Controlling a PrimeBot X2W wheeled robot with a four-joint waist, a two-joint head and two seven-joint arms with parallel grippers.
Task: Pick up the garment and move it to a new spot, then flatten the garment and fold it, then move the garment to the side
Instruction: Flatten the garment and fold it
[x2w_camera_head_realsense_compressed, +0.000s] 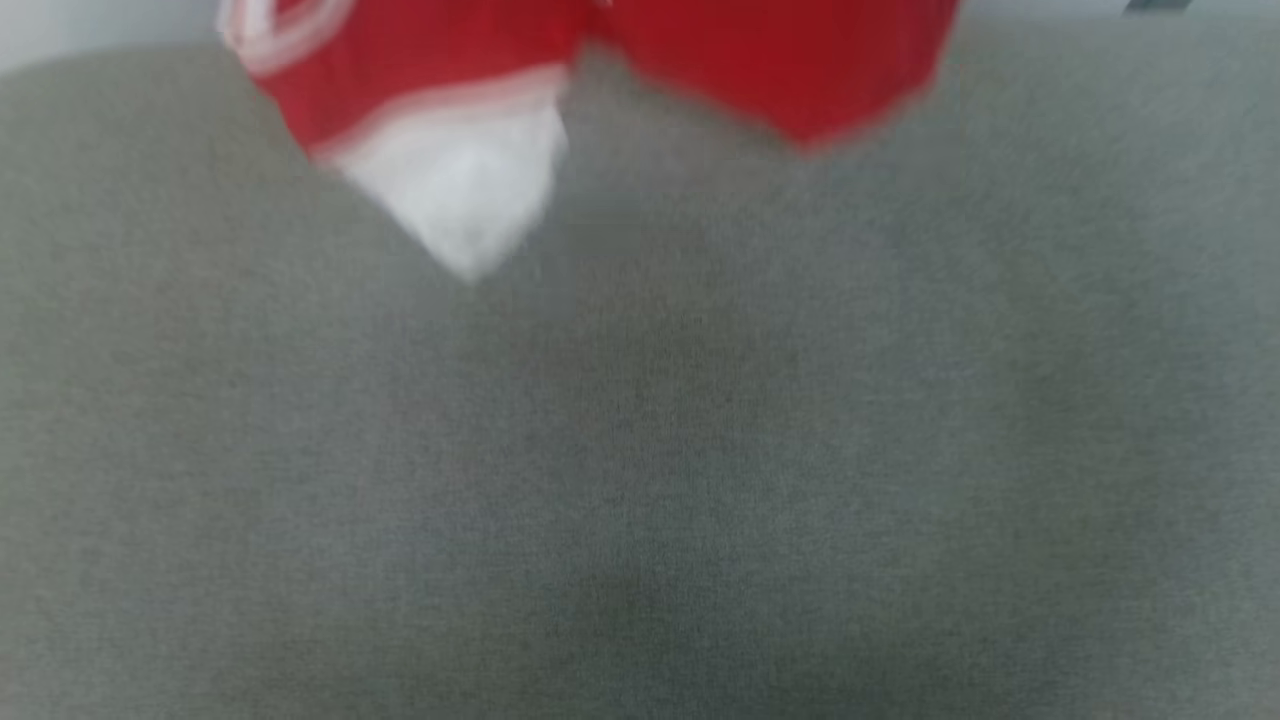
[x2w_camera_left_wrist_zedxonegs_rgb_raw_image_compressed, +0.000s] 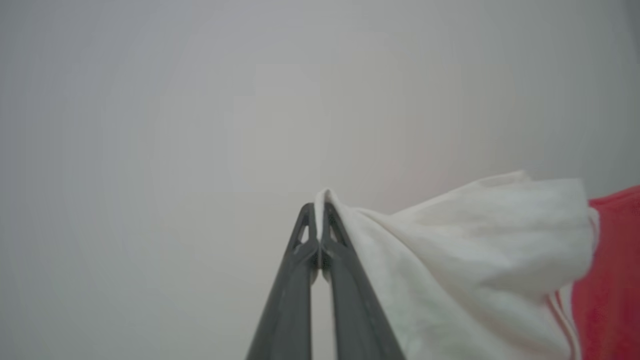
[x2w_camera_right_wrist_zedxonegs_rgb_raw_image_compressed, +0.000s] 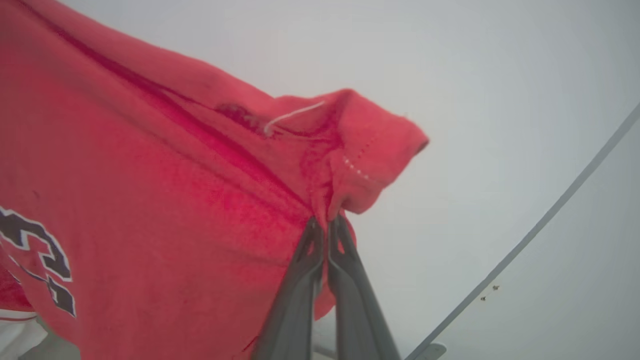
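One garment (x2w_camera_head_realsense_compressed: 450, 90) and two tools are in play. The garment is a red jersey of soft knit cloth. It hangs across the top of the head view, over a grey surface (x2w_camera_head_realsense_compressed: 640, 450) with a fine woven grain. The head view is blurred, so I cannot tell whether the cloth touches that surface.

One white sleeve (x2w_camera_head_realsense_compressed: 460, 190) drops from the red body to a pointed tip. A band of white-and-red striped trim (x2w_camera_head_realsense_compressed: 270, 30) curves at the upper left corner. In the right wrist view, dark numerals (x2w_camera_right_wrist_zedxonegs_rgb_raw_image_compressed: 35, 250) with white outlines sit on the red cloth at the left edge. They are cut off by the frame, so their count is unclear.

The left tool (x2w_camera_left_wrist_zedxonegs_rgb_raw_image_compressed: 320, 205) has its two long dark fingers pressed together at the tips. A fold of white sleeve cloth is pinched between them, and the cloth fans out to the right in loose creases toward the red body.

The right tool (x2w_camera_right_wrist_zedxonegs_rgb_raw_image_compressed: 327, 220) is likewise closed, its two fingers clamped on a gathered corner of the red hem. That corner shows a row of small white stitches and one loose white thread (x2w_camera_right_wrist_zedxonegs_rgb_raw_image_compressed: 292, 116). The red cloth stretches away to the left in taut diagonal folds.
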